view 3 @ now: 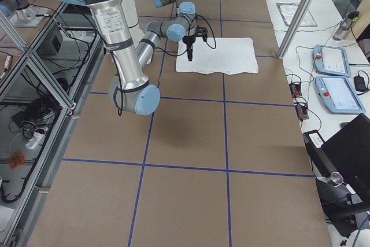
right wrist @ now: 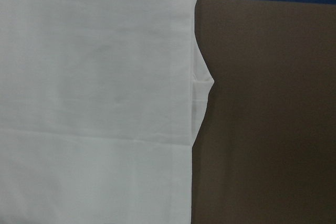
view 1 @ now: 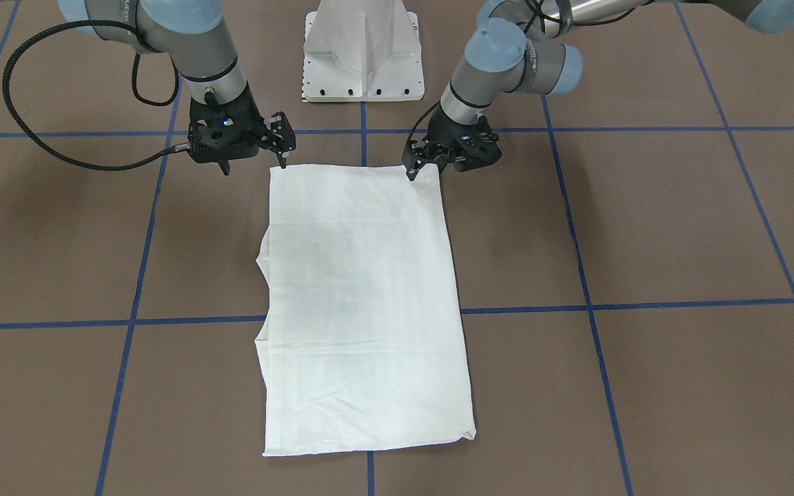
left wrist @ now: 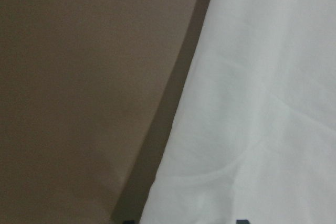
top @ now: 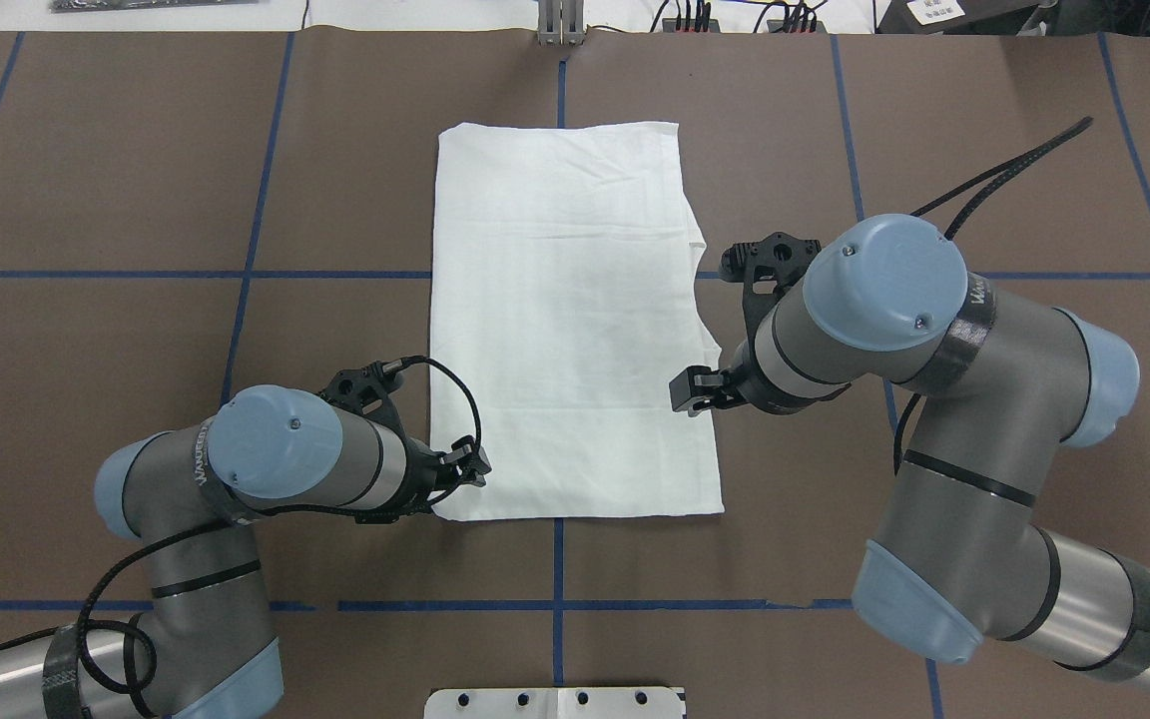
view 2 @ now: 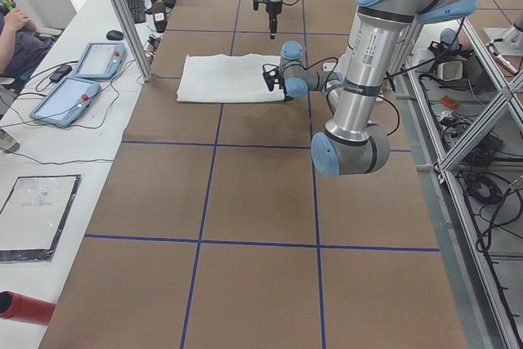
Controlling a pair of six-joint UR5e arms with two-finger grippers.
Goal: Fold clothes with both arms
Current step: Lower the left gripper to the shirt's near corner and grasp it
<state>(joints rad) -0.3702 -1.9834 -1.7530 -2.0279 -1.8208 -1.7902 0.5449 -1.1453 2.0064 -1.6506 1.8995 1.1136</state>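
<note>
One near corner of the smooth white shirt [top: 575,320] lies under the low left claw [top: 475,469], jaws well apart, gripping nothing, while the right claw [view 1: 252,151] hangs over the opposite edge, spread wide, empty, the flat, faintly creased oblong stretching away across the matte brown table [top: 136,399].

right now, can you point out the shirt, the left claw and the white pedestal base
shirt [view 1: 362,303]: front-facing view, middle of the folded cloth
left claw [view 1: 426,168]: front-facing view, between its fingertips at the shirt's corner
white pedestal base [view 1: 362,65]: front-facing view, centre of its front face
</note>
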